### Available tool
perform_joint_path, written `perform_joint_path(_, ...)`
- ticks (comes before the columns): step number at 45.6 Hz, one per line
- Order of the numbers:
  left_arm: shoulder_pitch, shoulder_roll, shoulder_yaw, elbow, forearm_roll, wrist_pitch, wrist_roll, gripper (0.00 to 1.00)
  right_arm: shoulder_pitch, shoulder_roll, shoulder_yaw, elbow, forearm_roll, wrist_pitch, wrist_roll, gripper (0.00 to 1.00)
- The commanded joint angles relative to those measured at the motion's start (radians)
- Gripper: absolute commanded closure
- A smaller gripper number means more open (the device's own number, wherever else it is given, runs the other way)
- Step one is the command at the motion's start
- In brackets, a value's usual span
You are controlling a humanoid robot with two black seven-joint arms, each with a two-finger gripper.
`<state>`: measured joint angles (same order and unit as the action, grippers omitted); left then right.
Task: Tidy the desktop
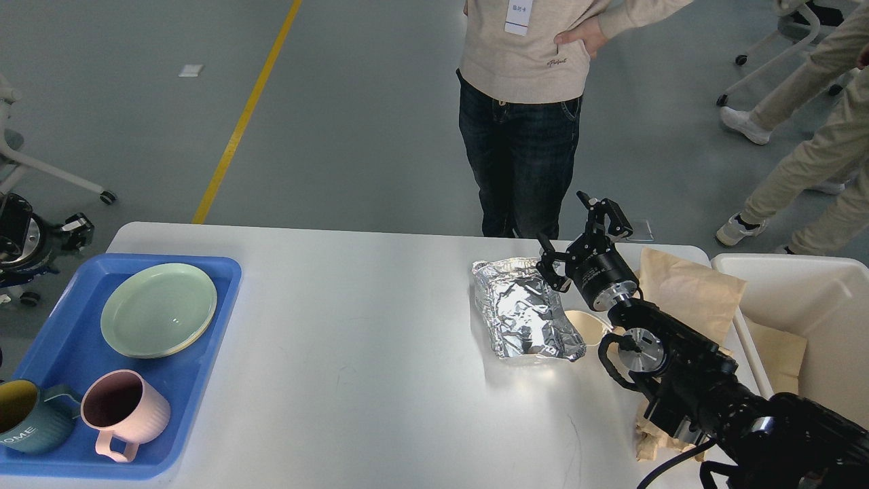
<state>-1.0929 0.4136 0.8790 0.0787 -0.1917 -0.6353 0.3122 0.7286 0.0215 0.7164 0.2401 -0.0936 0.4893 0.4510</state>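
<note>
White bench [353,339] spans the view; plates [158,310] and mugs [122,411] sit in the blue tray [68,339]; foil bag [526,309] and brown paper [689,292] remain; right pincer [574,234] spread, empty; left pincer [68,227] empty, open or shut unreadable.

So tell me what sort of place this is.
Probably a robot test hall or lab: a wide grey floor with a yellow line, wheeled office chairs pushed aside, and a badge-wearing person watching at the white desktop.
</note>
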Motion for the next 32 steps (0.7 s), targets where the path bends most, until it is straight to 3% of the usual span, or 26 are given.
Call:
perform_joint_path(1,-0.005,-0.01,-0.089,-0.007,0.006,0.04,0.002,0.05,0.0,0.0,0.0,-0.001,0.0,0.0,0.0,0.0)
perform_joint_path(8,-0.01,-0.018,-0.253,-0.008,-0.008,0.029,-0.005,0.04,0.0,0.0,0.0,-0.001,0.0,0.0,0.0,0.0)
perform_joint_path(12,-0.008,-0.024,-0.411,-0.008,-0.006,0.04,-0.044,0.04,0.0,0.0,0.0,-0.001,0.0,0.0,0.0,0.0)
perform_joint_path(15,0.002,-0.044,-0.529,-0.008,-0.008,0.046,-0.093,0.04,0.0,0.0,0.0,0.001,0.0,0.0,0.0,0.0)
perform_joint_path(26,0.139,-0.091,-1.026,-0.008,-0.006,0.046,-0.343,0.04,0.0,0.0,0.0,0.001,0.0,0.0,0.0,0.0)
perform_joint_path(32,0.177,-0.114,-1.195,-0.008,-0.008,0.046,-0.4,0.04,0.0,0.0,0.0,-0.001,0.0,0.0,0.0,0.0)
